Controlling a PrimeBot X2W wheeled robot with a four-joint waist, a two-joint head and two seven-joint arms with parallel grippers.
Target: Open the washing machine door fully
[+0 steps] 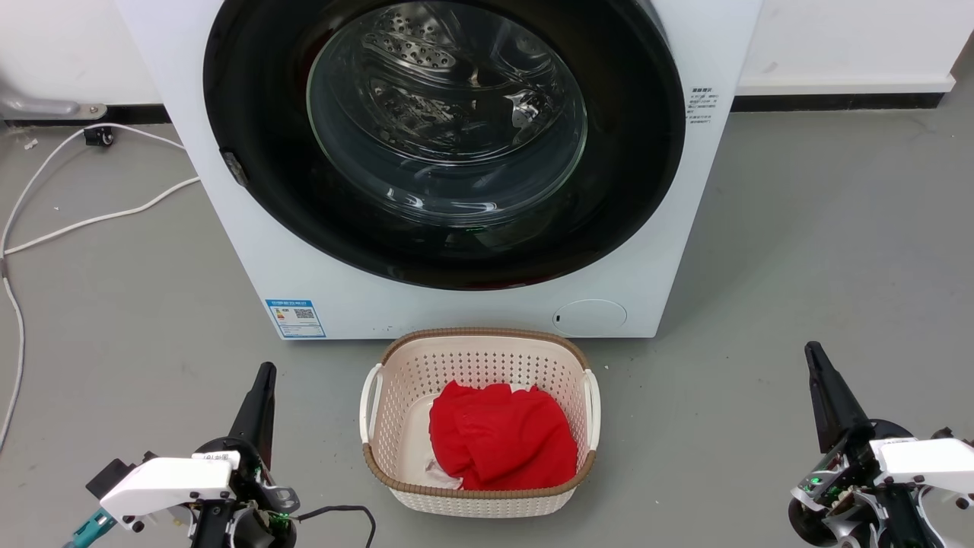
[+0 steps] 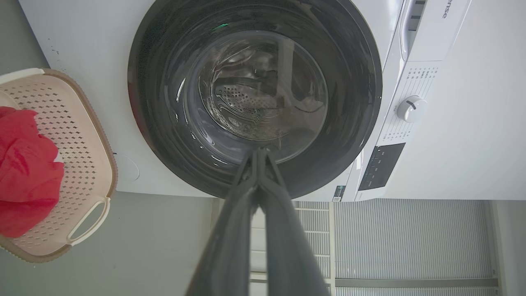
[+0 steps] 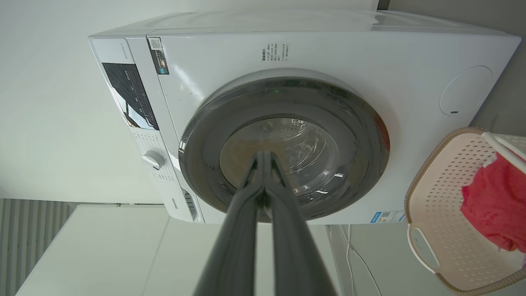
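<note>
Facing you, washing machine door (image 1: 445, 137) looks shut, seam unclear | left gripper (image 1: 265, 371) fingers pressed together, well short of it | right gripper (image 1: 813, 350) likewise, low right

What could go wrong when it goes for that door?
The door is glossy and shut flush, so the left claw may slip off its rim. The basket sits right before the machine; the base might knock it. The cable at left could get run over.
</note>
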